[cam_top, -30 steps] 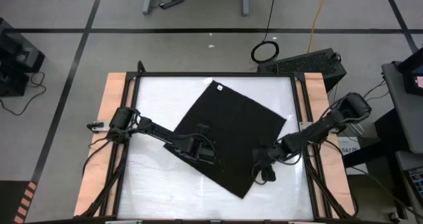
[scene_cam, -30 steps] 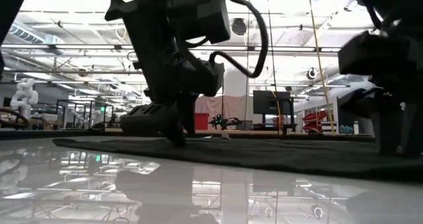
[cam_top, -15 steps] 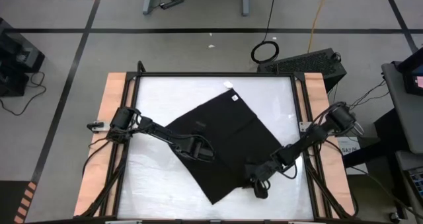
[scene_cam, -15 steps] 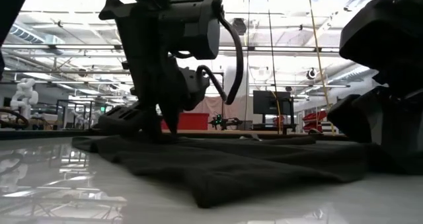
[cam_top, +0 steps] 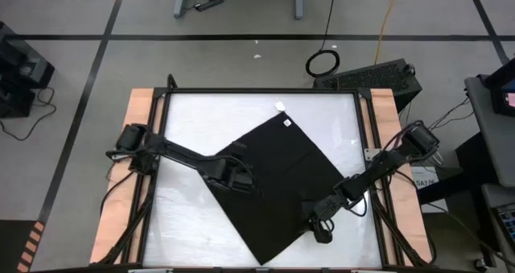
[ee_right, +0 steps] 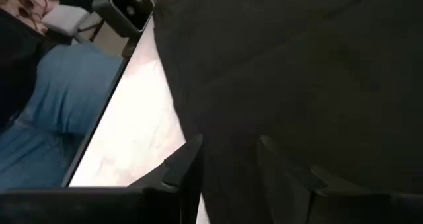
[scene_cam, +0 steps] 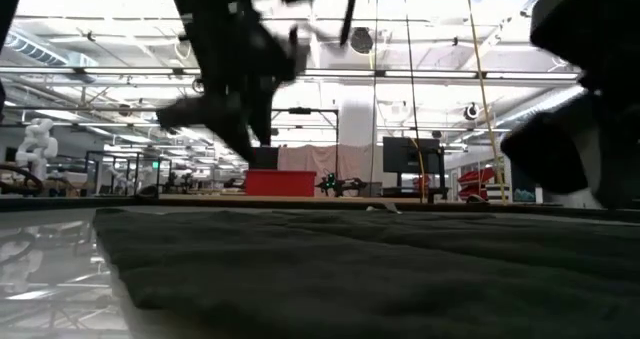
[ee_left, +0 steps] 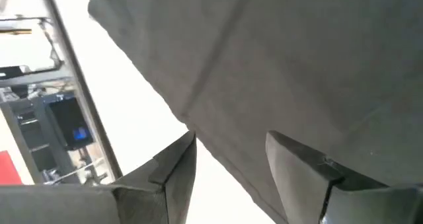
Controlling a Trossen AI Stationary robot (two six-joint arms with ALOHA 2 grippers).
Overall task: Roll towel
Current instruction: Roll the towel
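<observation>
The towel [cam_top: 272, 184] is lying flat on the white table [cam_top: 193, 112] as a black diamond, filling the centre and lower middle of the high view, with one corner pointing toward the bottom edge of the frame and the opposite corner, carrying a small white tag [cam_top: 287, 122], pointing up toward the top centre. A small white scrap [cam_top: 280, 106] is sitting on the table just above that tagged corner, touching the cloth. The left end effector [cam_top: 239, 176] is reaching in from the left side of the frame and sitting over the towel's left edge; in the left wrist view its fingers [ee_left: 173, 168] are spread apart with the cloth's edge running between them (nothing clamped that I can see). The right end effector [cam_top: 320, 231] is coming in from the right of the frame and sitting at the towel's lower right edge, and in the right wrist view its fingers [ee_right: 185, 168] are parted too, straddling the dark hem over the pale table. In the low view the towel [scene_cam: 350, 269] is spreading across the whole foreground, lying flat, with both arms showing only as dark shapes above it.
</observation>
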